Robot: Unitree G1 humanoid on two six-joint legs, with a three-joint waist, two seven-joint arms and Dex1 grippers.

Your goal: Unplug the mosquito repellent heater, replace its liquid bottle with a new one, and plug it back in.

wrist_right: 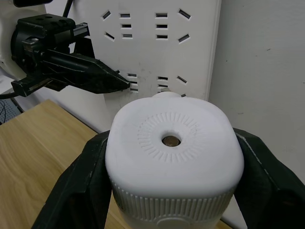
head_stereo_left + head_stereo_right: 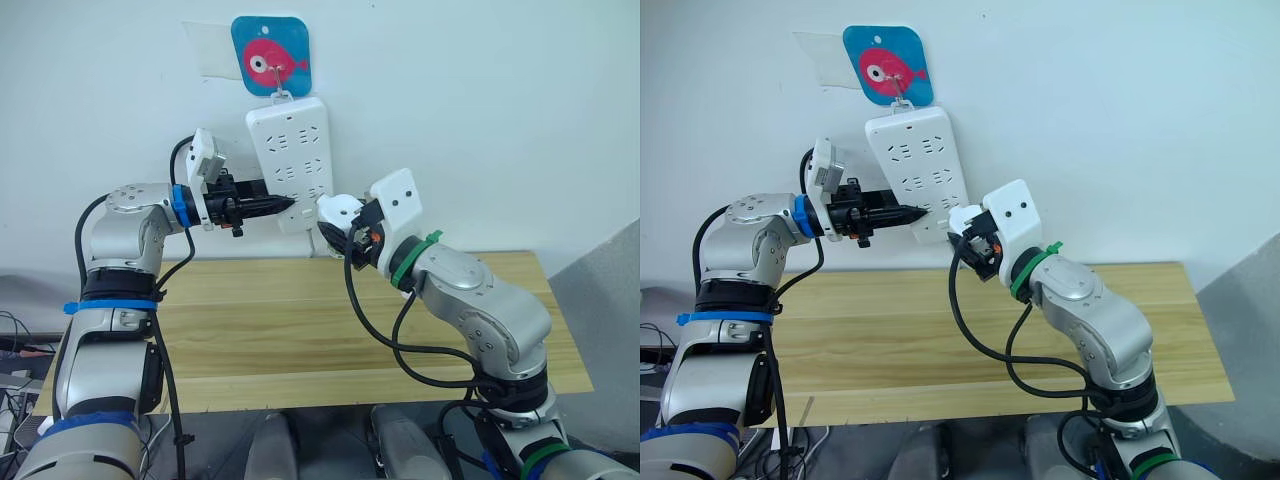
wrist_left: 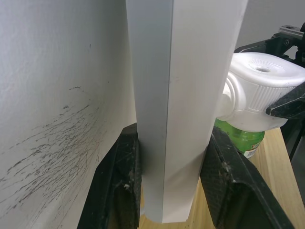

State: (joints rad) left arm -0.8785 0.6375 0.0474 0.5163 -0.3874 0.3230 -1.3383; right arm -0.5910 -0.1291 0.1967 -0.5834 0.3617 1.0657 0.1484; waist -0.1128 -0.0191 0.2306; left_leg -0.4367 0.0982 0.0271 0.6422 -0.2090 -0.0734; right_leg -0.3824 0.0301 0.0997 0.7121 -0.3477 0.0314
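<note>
Clamped jaws of the right gripper [image 1: 171, 191] squeezing the mosquito repellent heater [image 1: 172, 152], holed face up, green bottle [image 3: 240, 138] hanging below, plug side seemingly toward the power strip [image 2: 292, 160], left gripper [image 3: 171, 191] pinching that strip's left edge against the wall [image 2: 1120, 110].

No legible text, label, brand or number on anything in view.
</note>
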